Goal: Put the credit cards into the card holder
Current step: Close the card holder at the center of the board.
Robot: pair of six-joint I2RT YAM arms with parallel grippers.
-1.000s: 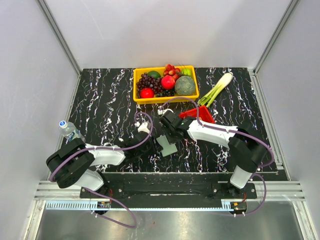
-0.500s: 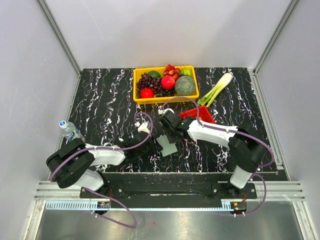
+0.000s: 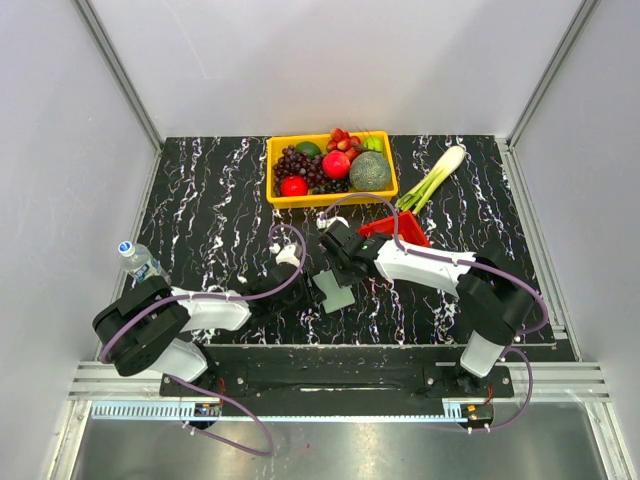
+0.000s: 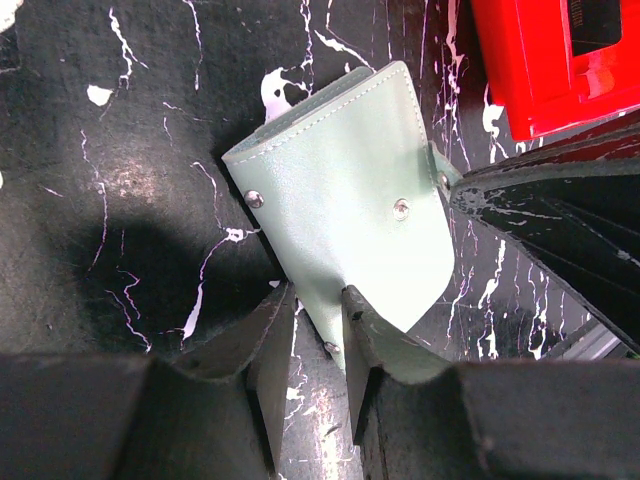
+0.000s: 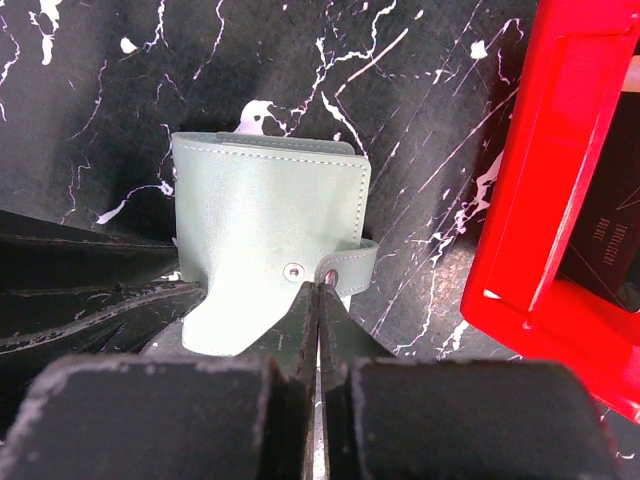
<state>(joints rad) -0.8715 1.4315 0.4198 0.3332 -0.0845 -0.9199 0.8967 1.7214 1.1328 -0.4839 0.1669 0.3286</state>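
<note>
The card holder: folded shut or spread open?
Folded shut: the card holder shows only its outer cover, no inner pockets. Snap fastened: cannot tell.

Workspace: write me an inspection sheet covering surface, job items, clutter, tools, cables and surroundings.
Surface: table, black marbled.
Job's things: holder folded, at centre; one dark card in the red basket; other cards not seen.
Clutter: fruit bin, leek, bottle.
Tools: left tool straddles the holder's corner, grip unclear; right tool shut on the holder by its strap.
Cables: purple cables loop over both arms.
Surroundings: white walls; metal frame rails.
</note>
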